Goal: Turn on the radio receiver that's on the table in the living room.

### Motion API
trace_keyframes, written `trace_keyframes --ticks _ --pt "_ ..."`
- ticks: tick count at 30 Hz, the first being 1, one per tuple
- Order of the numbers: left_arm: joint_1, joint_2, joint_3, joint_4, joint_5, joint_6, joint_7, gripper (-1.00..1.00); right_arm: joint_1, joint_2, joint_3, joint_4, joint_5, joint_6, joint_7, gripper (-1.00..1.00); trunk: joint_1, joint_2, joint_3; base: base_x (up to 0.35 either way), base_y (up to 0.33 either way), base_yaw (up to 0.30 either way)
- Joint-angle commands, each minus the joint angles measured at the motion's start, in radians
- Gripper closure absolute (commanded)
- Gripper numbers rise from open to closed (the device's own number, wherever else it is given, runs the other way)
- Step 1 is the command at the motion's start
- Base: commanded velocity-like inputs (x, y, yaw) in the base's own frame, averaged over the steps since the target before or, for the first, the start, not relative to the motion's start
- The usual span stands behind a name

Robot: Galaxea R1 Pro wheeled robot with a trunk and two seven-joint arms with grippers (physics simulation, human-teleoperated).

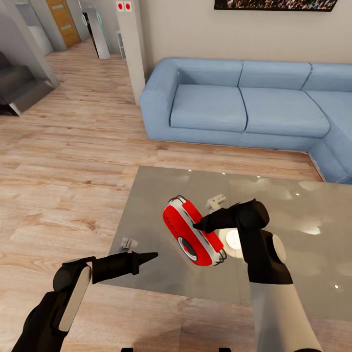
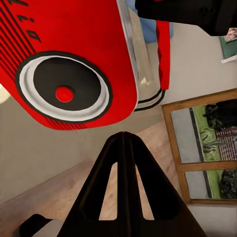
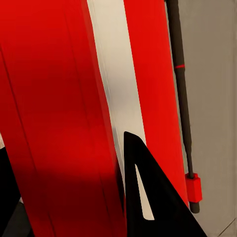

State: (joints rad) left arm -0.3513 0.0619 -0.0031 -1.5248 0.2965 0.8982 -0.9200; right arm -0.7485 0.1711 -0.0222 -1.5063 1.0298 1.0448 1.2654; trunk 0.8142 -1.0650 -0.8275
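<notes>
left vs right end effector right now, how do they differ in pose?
The left end effector hangs beside the table's near-left edge, apart from the small bright-red radio receiver with a white band, fingers shut together. The right end effector is at the radio's upper side, seemingly touching it; whether it is open is unclear. Both are black and point at the radio above the glossy grey table.

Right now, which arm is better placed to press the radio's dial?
The left. Its hand is shut, free and pointing at the radio's round dial. The right hand is already against the radio's side.
</notes>
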Motion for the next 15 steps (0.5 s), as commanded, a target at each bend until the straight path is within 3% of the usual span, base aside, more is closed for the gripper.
trace_keyframes --ticks 1,15 --pt "0.0 0.0 0.0 0.0 -0.001 -0.001 0.0 1.0 0.0 -0.001 0.0 0.0 -0.004 0.002 0.0 1.0 0.0 0.0 0.0 0.0 0.0 0.0" --pt "0.0 0.004 0.0 0.001 -0.009 -0.004 0.003 1.0 0.0 -0.011 -0.001 -0.001 -0.005 0.002 0.01 1.0 0.0 0.0 0.0 0.0 0.0 0.0"
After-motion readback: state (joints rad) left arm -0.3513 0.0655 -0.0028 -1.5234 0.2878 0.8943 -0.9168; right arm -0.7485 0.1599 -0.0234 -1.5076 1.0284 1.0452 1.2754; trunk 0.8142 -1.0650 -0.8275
